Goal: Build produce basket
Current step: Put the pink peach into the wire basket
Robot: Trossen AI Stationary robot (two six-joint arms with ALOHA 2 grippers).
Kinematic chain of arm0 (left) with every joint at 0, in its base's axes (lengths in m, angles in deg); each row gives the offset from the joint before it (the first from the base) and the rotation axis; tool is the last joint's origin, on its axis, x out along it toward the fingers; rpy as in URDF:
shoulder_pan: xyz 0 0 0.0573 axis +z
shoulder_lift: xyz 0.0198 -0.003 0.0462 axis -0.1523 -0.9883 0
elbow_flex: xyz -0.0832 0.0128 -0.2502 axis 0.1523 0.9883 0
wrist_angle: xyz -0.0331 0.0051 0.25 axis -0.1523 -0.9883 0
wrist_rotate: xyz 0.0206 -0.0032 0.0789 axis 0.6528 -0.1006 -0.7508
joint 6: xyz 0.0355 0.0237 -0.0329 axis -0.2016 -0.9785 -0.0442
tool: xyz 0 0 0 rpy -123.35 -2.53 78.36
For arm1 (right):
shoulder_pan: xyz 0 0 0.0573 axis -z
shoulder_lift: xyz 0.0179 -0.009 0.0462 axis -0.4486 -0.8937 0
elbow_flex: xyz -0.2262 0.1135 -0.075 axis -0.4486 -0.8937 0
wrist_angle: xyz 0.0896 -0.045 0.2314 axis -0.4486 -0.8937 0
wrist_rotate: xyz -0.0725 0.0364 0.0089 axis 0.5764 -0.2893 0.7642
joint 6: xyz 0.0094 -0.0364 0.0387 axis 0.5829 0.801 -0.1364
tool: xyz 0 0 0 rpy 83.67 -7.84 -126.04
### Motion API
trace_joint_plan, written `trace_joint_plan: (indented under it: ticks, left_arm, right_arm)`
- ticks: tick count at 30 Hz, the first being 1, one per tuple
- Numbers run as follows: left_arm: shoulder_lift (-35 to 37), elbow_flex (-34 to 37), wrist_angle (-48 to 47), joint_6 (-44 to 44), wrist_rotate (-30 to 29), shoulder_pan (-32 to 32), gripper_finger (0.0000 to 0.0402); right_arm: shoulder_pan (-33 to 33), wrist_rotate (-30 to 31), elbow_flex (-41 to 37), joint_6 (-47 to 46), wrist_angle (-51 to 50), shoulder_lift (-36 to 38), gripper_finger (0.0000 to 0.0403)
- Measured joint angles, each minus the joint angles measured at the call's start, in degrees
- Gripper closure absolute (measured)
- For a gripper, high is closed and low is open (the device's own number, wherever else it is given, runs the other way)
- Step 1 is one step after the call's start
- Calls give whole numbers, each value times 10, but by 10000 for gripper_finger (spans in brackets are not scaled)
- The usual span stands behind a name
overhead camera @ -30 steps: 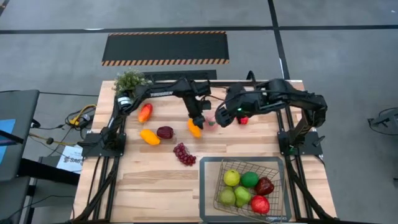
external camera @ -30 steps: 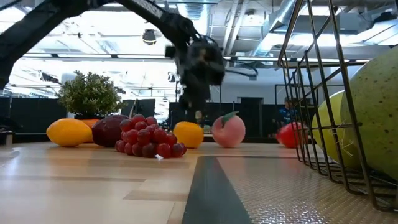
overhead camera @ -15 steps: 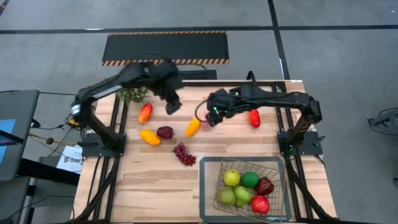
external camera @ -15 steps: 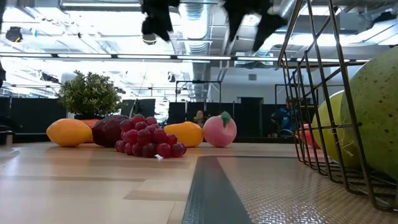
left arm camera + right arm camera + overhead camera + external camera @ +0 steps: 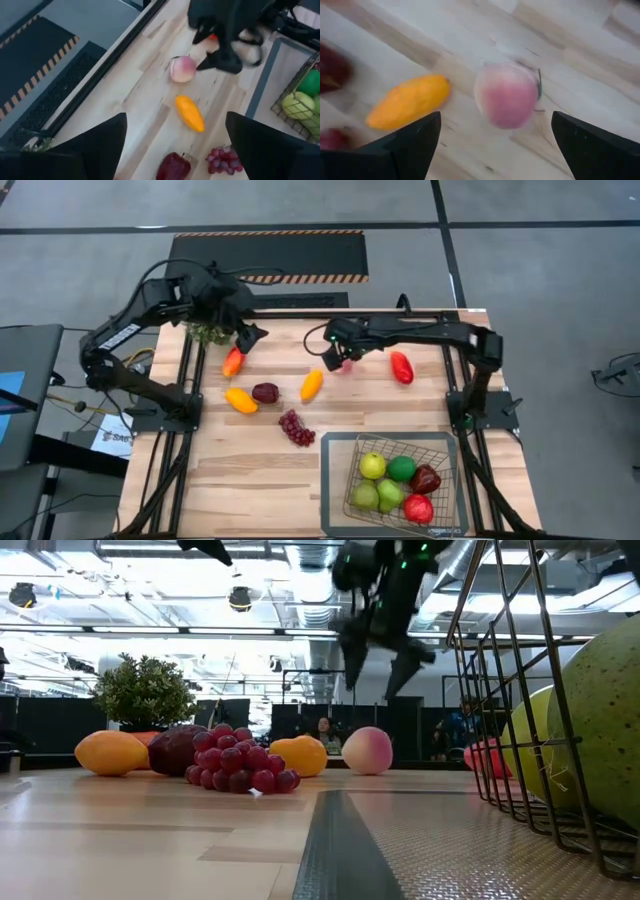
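Note:
A pink peach (image 5: 346, 366) rests on the table near its far middle; it also shows in the right wrist view (image 5: 507, 95). My right gripper (image 5: 338, 356) hangs open just above it, and in the low view its fingers (image 5: 352, 662) stand clear over the peach (image 5: 367, 751). My left gripper (image 5: 246, 338) is open and empty, raised near the far left by the potted plant (image 5: 210, 330). An orange pepper (image 5: 311, 385), red pepper (image 5: 401, 367), grapes (image 5: 296, 428), a dark red fruit (image 5: 266, 392), a yellow pepper (image 5: 240, 400) and an orange-red pepper (image 5: 232, 361) lie loose on the table.
The wire basket (image 5: 335, 480) stands at the near right on a grey mat and holds green and red fruits (image 5: 390, 480). In the low view its mesh wall (image 5: 500, 690) is close on the right. Bare wood lies near left.
My left gripper has risen and drawn back from the orange pepper toward the far left corner; the pepper stays lying on the table. My right gripper has gone toward the table's left, away from the red pepper, and now stands over the peach.

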Motion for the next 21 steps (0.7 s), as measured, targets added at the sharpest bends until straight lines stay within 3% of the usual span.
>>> trace_joint_plan:
  ticks: [8,21]
  left_arm:
    - [5,0,-10,6,-6,0,74]
    - [5,0,-11,0,-21,0,74]
  right_arm:
    - [30,-37,39,-14,14,-103,5]
    - [19,-91,80,-18,1,-196,7]
